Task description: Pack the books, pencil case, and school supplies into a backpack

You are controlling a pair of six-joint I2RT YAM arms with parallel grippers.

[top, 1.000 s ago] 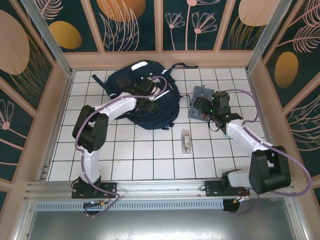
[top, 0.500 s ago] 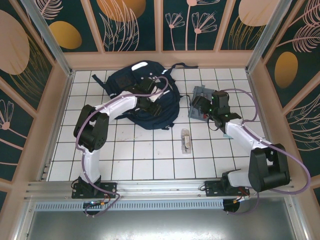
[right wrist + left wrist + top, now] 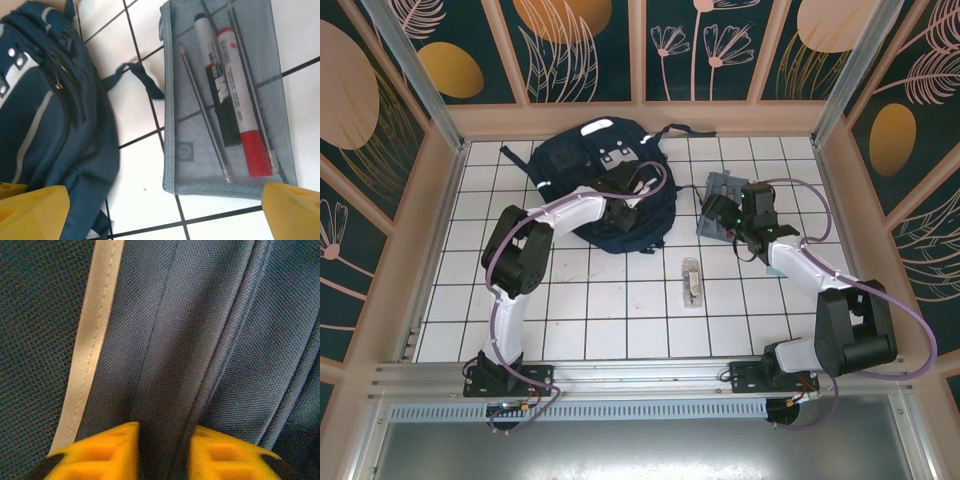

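The navy backpack (image 3: 605, 185) lies at the back centre of the tiled table. My left gripper (image 3: 623, 200) rests on it. In the left wrist view its yellow fingers (image 3: 100, 450) are shut on a ridge of the backpack (image 3: 225, 340) fabric beside a white stripe (image 3: 92, 340). The grey pencil case (image 3: 722, 186) lies right of the backpack, with a red marker (image 3: 240, 115) and pencils inside. My right gripper (image 3: 722, 215) hovers open over the pencil case's (image 3: 220, 100) near end, apart from it. The clear school supplies packet (image 3: 692, 282) lies nearer the front. The books are out of view.
A backpack strap (image 3: 140, 75) trails on the tiles between the bag and the pencil case. Wooden walls (image 3: 440, 190) close in the table on three sides. An aluminium rail (image 3: 640, 375) runs along the front. Bare white tiles (image 3: 590, 310) stretch across the front.
My left gripper has closed on the backpack fabric and its arm has swung right. The backpack has shifted slightly toward the back wall. The right arm has barely moved.
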